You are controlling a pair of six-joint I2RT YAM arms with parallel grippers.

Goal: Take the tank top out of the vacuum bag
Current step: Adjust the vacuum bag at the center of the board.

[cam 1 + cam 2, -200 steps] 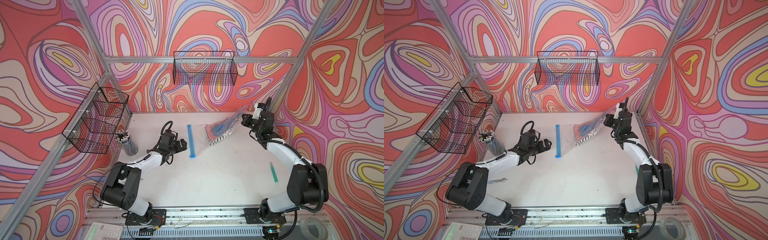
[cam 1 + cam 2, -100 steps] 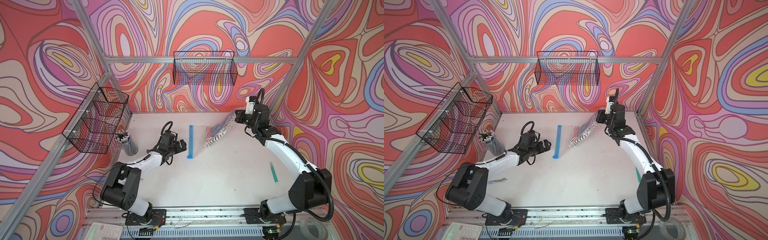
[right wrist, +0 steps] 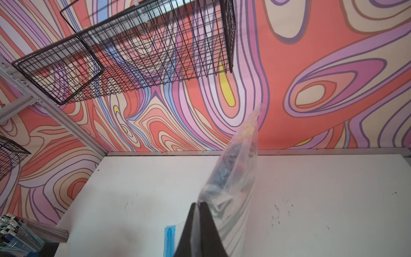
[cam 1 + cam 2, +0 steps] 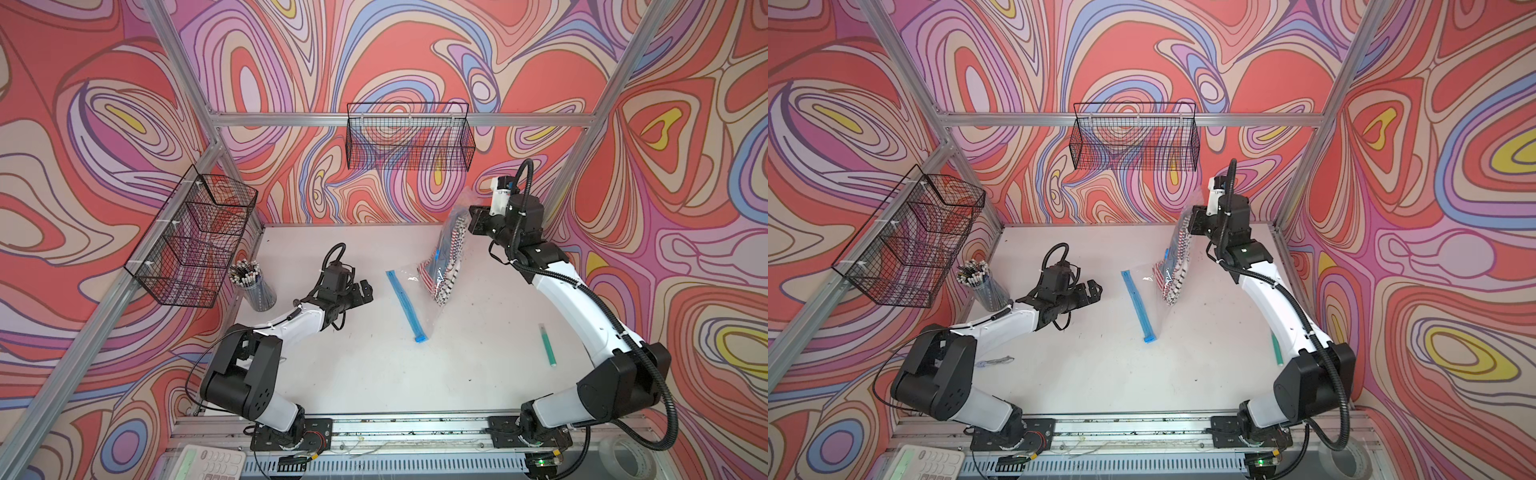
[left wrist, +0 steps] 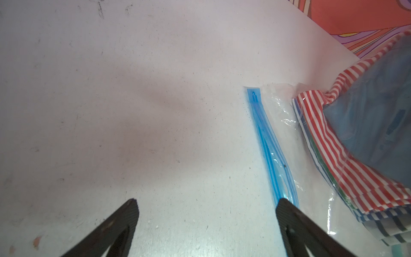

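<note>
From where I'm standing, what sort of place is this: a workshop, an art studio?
Most likely a robotics test booth: a left arm and right arm are bolted to a rail at a white table, boxed in by an aluminium frame and swirly printed walls.

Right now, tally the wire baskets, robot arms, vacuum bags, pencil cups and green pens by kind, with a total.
wire baskets: 2
robot arms: 2
vacuum bag: 1
pencil cup: 1
green pen: 1
Total: 7
</note>
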